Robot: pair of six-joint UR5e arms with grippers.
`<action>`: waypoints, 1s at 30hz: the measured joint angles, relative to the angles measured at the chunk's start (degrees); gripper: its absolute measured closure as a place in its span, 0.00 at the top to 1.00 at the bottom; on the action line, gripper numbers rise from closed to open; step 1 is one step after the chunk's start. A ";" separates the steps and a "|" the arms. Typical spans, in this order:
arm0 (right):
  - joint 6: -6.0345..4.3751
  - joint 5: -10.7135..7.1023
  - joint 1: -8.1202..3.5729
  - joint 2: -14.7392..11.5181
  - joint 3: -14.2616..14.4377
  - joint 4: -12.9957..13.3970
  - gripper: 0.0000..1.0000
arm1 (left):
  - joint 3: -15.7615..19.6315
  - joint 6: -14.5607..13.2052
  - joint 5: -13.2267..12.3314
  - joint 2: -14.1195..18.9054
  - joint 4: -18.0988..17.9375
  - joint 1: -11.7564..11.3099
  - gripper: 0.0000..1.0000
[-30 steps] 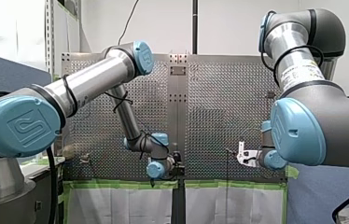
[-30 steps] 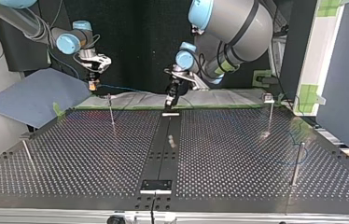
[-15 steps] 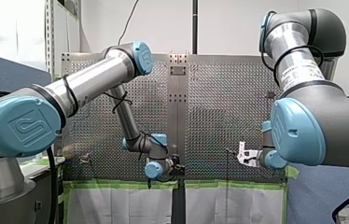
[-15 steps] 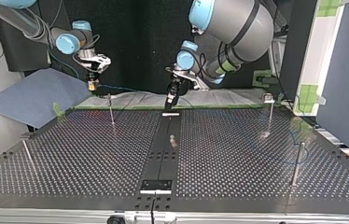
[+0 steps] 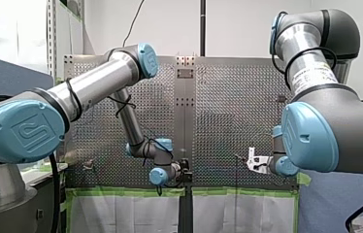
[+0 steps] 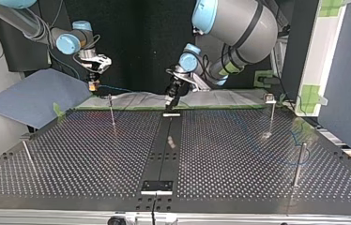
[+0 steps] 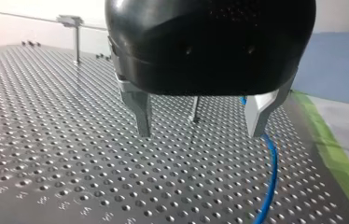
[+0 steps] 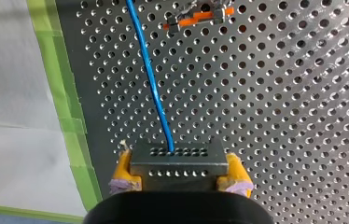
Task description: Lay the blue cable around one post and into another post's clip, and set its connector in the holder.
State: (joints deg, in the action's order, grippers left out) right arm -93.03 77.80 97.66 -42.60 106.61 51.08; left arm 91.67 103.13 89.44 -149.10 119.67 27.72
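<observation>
**End effectors.** My left gripper [image 7: 198, 122] is open. Its two metal fingers [image 7: 137, 112] stand apart above the perforated table [image 7: 46, 140] with nothing between them. My right gripper [image 8: 179, 175] is clamped on the connector [image 8: 177, 161], with its yellow pads [image 8: 125, 171] pressed against both ends.

**Task item.** The blue cable [image 8: 151, 79] leaves the connector's face and runs out over the table. In the left wrist view it passes just beside one finger of my left gripper.

**Change from one second ago.** In the front view, my left arm's wrist [image 5: 158, 175] has shifted slightly toward that view's left. In the top view, the same wrist has shifted slightly toward that view's right, and its gripper [image 6: 171, 96] hangs over the pale plate [image 6: 171, 114] on the centre strip. My right arm has not moved.

**View differences.**
- **Top view:** It shows both grippers at once and a post [image 6: 111, 110] near my right gripper.
- **Right wrist view:** It alone shows an orange-marked clip [image 8: 196, 17] just beside the cable.
- **Left wrist view:** It alone shows a thin post [image 7: 194, 109] ahead, between the fingers.
</observation>
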 joint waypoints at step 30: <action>0.11 0.07 0.10 0.01 0.04 0.04 0.00 | 2.22 -1.12 -0.31 -0.08 1.05 -0.73 1.00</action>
State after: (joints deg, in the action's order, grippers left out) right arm -92.92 77.88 97.75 -42.60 106.66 51.11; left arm 93.89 102.01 89.13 -149.18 120.72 26.99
